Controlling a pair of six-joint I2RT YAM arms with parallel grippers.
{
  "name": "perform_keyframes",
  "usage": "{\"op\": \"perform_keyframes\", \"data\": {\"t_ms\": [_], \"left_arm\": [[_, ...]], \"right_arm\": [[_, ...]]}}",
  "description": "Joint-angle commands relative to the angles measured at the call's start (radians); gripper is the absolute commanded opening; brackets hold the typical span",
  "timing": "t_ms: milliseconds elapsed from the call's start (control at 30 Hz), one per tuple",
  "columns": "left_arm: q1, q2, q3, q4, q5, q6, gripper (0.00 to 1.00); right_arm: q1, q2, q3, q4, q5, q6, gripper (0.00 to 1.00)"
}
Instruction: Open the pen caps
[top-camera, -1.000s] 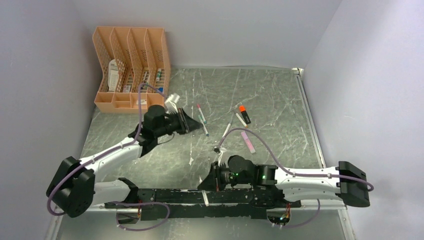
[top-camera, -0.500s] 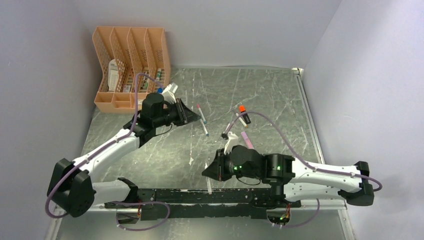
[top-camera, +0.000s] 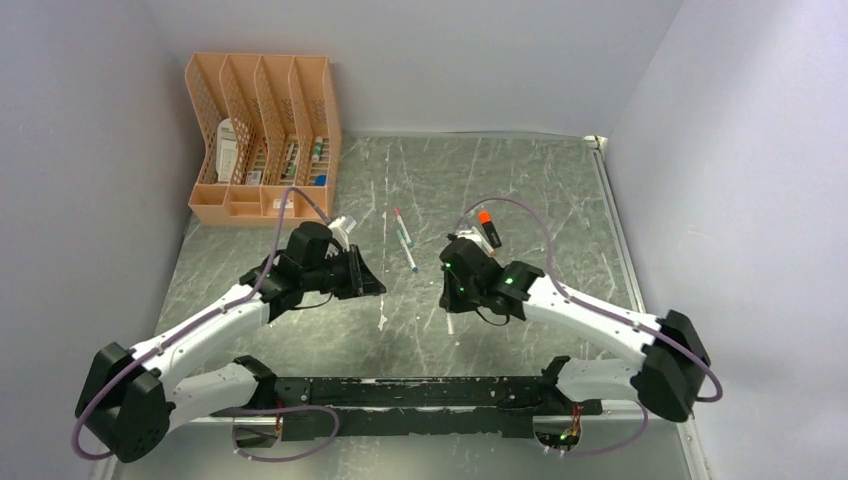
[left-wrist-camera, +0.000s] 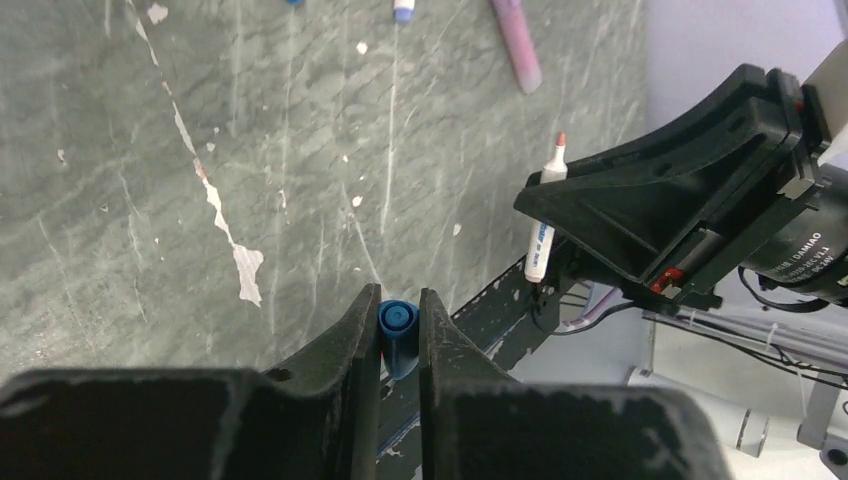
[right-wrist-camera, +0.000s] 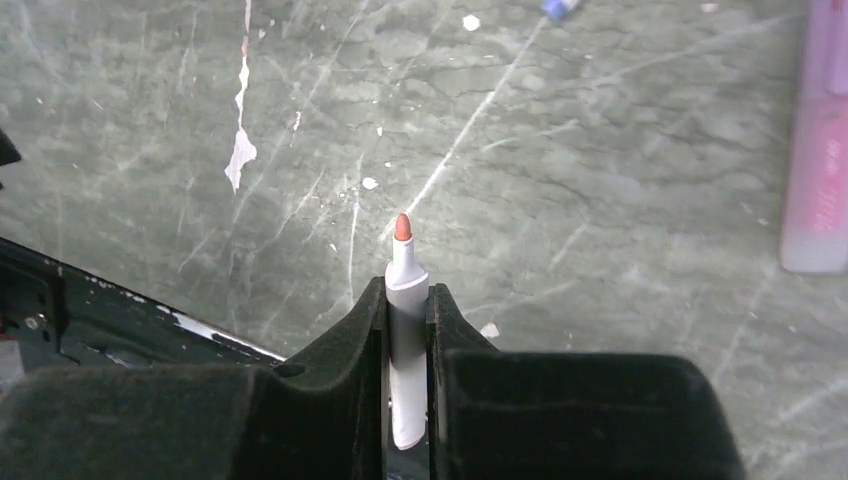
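One pen was open: my left gripper (left-wrist-camera: 400, 310) pinched its blue cap (left-wrist-camera: 398, 342), my right gripper (right-wrist-camera: 407, 300) the bare pen (right-wrist-camera: 403, 262), while the orange-capped pen (top-camera: 487, 229) lay unopened on the table (top-camera: 560, 200)

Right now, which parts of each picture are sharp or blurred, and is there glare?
Top external view: even, soft light, faint shadows, no glare on the table. Left wrist view: the blue cap is sharp; the left gripper holding it is dark and soft. Right wrist view: the pen is clear, the pink highlighter at the edge slightly blurred.
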Motion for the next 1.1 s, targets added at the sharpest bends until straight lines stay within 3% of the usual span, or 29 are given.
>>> {"op": "perform_keyframes", "data": {"t_ms": [0, 400, 833, 1067], "left_arm": [[-0.031, 0.081, -0.013, 0.016, -0.022, 0.025, 0.08], [-0.058, 0.337, -0.096, 0.335, -0.019, -0.033, 0.08], [-0.141, 0.465, -0.081, 0.419, -0.117, -0.051, 0.1], [-0.142, 0.59, 0.035, 0.344, -0.168, 0.019, 0.11]], "right_arm": [[-0.015, 0.108, 0.019, 0.132, -0.079, -0.087, 0.0], [-0.022, 0.251, -0.041, 0.304, -0.206, -0.075, 0.0], [-0.022, 0.329, -0.126, 0.426, -0.264, -0.033, 0.0], [-0.022, 0.341, -0.119, 0.409, -0.227, -0.029, 0.04]]}}
